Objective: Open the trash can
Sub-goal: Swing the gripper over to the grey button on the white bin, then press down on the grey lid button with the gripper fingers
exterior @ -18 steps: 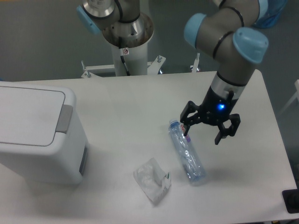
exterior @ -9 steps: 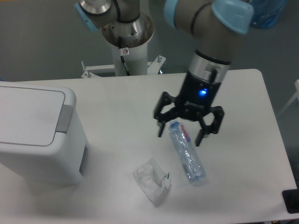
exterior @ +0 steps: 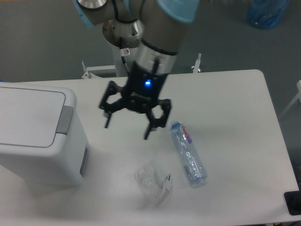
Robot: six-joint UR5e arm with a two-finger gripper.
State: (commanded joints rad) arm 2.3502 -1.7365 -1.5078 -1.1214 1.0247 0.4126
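Note:
The trash can is a large white boxy bin at the left edge of the table, its flat lid down and its grey push tab on the side facing the arm. My gripper hangs open and empty above the middle of the table, to the right of the bin and apart from it. Its black fingers point down and are slightly blurred.
A clear plastic bottle lies on its side to the right of the gripper. A crumpled clear plastic wrapper lies near the table's front, below the gripper. The arm's base column stands behind the table.
My gripper has swept left across the table, from beside the bottle's cap to the middle of the table nearer the trash can. It has stayed open. Bottle, wrapper and bin have not moved.

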